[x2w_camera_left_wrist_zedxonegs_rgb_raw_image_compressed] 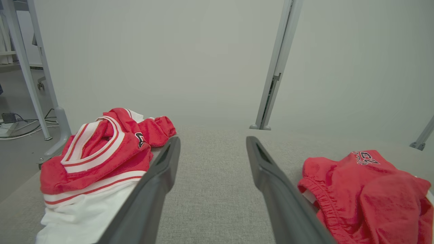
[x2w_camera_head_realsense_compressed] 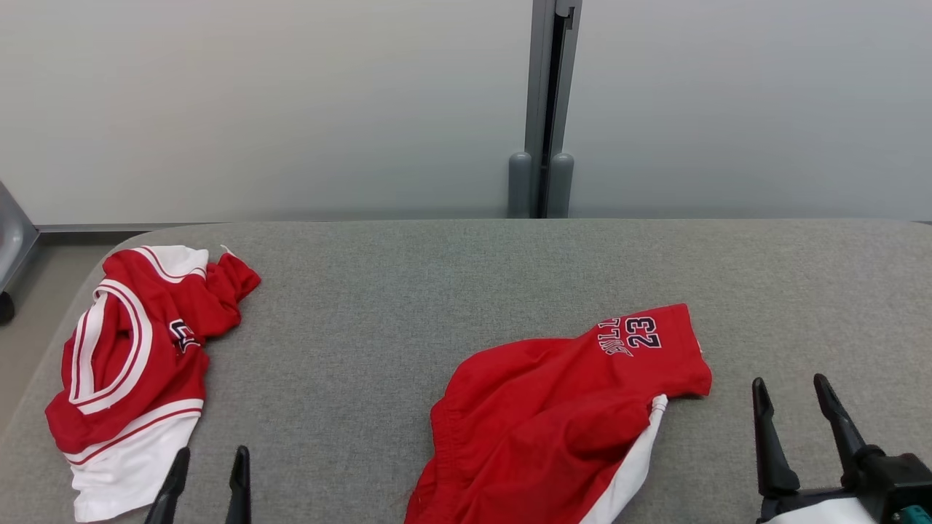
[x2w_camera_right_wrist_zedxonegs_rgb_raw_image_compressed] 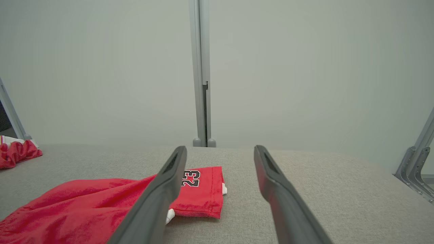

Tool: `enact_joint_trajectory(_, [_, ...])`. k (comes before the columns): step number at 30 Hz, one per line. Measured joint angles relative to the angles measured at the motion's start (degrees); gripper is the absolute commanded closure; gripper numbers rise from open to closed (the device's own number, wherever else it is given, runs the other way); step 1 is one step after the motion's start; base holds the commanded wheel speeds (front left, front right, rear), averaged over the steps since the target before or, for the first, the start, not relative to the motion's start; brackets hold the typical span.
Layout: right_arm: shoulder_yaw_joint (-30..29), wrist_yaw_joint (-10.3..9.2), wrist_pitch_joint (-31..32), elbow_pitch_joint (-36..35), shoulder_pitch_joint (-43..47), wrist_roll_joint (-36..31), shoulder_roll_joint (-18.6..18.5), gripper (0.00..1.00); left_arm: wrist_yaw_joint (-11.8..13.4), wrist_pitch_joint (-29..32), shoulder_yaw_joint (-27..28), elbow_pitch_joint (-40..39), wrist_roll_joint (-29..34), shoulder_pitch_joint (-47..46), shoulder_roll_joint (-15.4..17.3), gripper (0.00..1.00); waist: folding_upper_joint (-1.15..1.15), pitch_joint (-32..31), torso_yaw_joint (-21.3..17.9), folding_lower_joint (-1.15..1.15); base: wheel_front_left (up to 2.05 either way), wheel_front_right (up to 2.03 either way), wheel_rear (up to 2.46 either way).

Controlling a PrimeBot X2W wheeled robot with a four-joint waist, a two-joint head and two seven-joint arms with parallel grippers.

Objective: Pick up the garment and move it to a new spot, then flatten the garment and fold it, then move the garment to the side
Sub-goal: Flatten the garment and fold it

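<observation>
Right gripper (x2w_camera_head_realsense_compressed: 790, 393) and left gripper (x2w_camera_head_realsense_compressed: 211, 462) both spread wide, empty, at the grey fabric-covered table's (x2w_camera_head_realsense_compressed: 378, 313) front edge. Crumpled red fabric shorts, white side stripe (x2w_camera_head_realsense_compressed: 561, 415), lie between them, nearer the right. They look light and limp; best pinch the elastic waistband or hem corners.

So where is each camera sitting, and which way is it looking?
Head view: on the head, looking forward and down at the grey table, jersey and shorts; left end effector and right end effector show, both open.
Left wrist view: on the left wrist, looking along its fingers across the table, jersey one side, shorts the other.
Right wrist view: on the right wrist, looking along its fingers, shorts to their left.
All three show the shorts.
</observation>
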Motion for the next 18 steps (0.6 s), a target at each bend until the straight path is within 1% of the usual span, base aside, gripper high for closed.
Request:
enact_joint_trajectory(2, [1.41,0.00,0.00,-0.03,-0.36,0.13,-0.34,0.00,0.00,-0.01,-1.08,0.51,-0.05,0.08,0.53,0.00,0.00,-0.01,-0.05,0.00,0.00,0.00,0.00])
enact_joint_trajectory(3, [4.60,0.00,0.00,1.90,-0.37,1.45,-1.74,0.00,0.00,0.00,-3.41,2.04,-1.46,0.42,1.75,0.00,0.00,0.00,-0.09,0.00,0.00,0.00,0.00])
enact_joint_trajectory(5, [8.71,0.00,0.29,5.55,-0.75,4.61,-3.65,0.00,0.00,0.76,-5.93,4.61,-2.53,1.00,3.65,0.00,0.00,0.09,-0.16,0.00,0.00,0.00,0.00])
enact_joint_trajectory(6, [11.36,0.00,1.00,6.60,-1.09,5.68,-4.91,0.00,0.00,2.58,-7.71,5.39,-3.75,1.21,4.90,0.00,0.00,0.14,-0.17,0.00,0.00,0.00,0.00])
enact_joint_trajectory(9, [15.73,0.01,5.16,7.94,-3.88,10.33,-7.68,0.00,0.00,9.29,-12.84,5.31,-8.01,1.24,7.92,0.00,0.00,0.76,-0.21,0.00,0.00,0.00,0.00])
enact_joint_trajectory(12, [17.77,0.01,9.33,8.64,-5.69,14.26,-9.07,0.00,0.00,14.32,-16.02,3.33,-11.03,1.22,10.65,0.00,0.00,1.66,-0.12,0.00,0.00,0.00,0.00])
enact_joint_trajectory(15, [19.91,0.01,12.83,9.21,-7.89,16.37,-9.91,0.00,0.00,17.80,-18.17,2.09,-13.79,1.19,11.66,0.00,0.00,2.99,-0.02,0.00,0.00,0.00,0.00])
enact_joint_trajectory(18, [21.60,0.00,15.00,9.55,-9.46,18.33,-10.24,0.00,0.00,20.48,-20.64,1.18,-16.25,1.03,12.49,0.00,0.00,4.43,0.05,0.00,0.00,0.00,0.00])
